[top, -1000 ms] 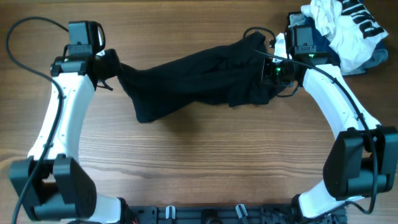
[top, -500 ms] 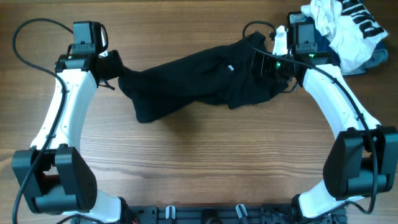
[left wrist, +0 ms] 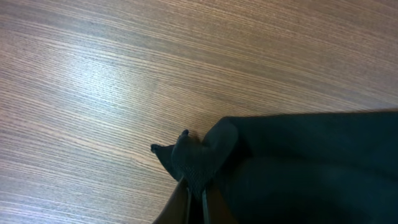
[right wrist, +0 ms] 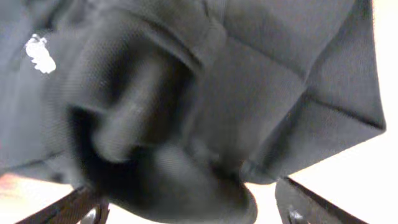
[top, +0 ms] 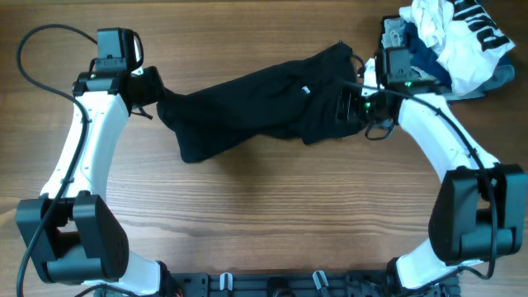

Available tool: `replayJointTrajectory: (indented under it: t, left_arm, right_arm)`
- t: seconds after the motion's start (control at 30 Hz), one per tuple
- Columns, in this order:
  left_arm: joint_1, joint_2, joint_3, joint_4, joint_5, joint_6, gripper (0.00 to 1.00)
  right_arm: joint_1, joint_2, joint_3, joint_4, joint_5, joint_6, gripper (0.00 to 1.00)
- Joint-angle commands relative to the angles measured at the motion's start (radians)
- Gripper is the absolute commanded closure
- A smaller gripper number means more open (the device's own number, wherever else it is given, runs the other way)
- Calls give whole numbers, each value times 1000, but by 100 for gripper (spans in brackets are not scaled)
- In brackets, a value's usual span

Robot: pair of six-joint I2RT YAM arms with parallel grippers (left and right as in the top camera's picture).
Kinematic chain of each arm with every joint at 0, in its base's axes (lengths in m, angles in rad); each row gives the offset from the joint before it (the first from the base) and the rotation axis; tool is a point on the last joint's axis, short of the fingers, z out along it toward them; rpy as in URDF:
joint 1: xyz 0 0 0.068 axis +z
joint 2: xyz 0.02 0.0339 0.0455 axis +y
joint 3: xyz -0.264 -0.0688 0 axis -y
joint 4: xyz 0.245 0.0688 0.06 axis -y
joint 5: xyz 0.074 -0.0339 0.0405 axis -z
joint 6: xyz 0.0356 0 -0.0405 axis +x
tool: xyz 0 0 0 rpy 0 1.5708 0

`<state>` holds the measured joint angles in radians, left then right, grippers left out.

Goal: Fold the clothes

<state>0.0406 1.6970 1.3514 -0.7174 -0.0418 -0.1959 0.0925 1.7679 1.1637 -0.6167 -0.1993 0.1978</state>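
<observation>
Nearest us, the wooden table (top: 272, 223) runs wide between the two arms. Moving out, the black garment (top: 256, 107) lies in a crumpled band across the table's far half, reaching from one gripper to the other. At its left end the left gripper (left wrist: 195, 202) is pinched tight on a small tuft of the cloth, jaws narrow. At the right end the right gripper (right wrist: 193, 208) stands wide, its fingers (right wrist: 301, 202) well apart, with bunched fabric lying loose between them. The small white logo (top: 305, 91) faces up near that right end. Farthest out, in the right corner, a heap of mixed clothes (top: 458, 41) sits just behind the right wrist.
</observation>
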Motion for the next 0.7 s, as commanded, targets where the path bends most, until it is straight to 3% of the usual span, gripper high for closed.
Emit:
replayJointTrajectory:
  t: [0.0, 0.2, 0.3, 0.37, 0.53, 0.67]
  left_arm:
    - [7, 7, 6, 3, 8, 2, 96]
    - [7, 7, 6, 3, 8, 2, 96]
    - [7, 7, 6, 3, 8, 2, 96]
    - [7, 7, 6, 3, 8, 2, 96]
    - [7, 7, 6, 3, 7, 2, 96]
    - [7, 5, 6, 3, 7, 2, 96]
  right_arm:
    - [-2, 11, -89, 92, 31, -40, 27]
    - [-2, 11, -130, 160, 31, -37, 48]
    - [-2, 11, -130, 157, 31, -33, 68]
    - [-2, 10, -130, 157, 32, -11, 87]
    - [-2, -17, -129, 151, 32, 29, 96]
    - [-2, -104, -103, 100, 32, 46, 96]
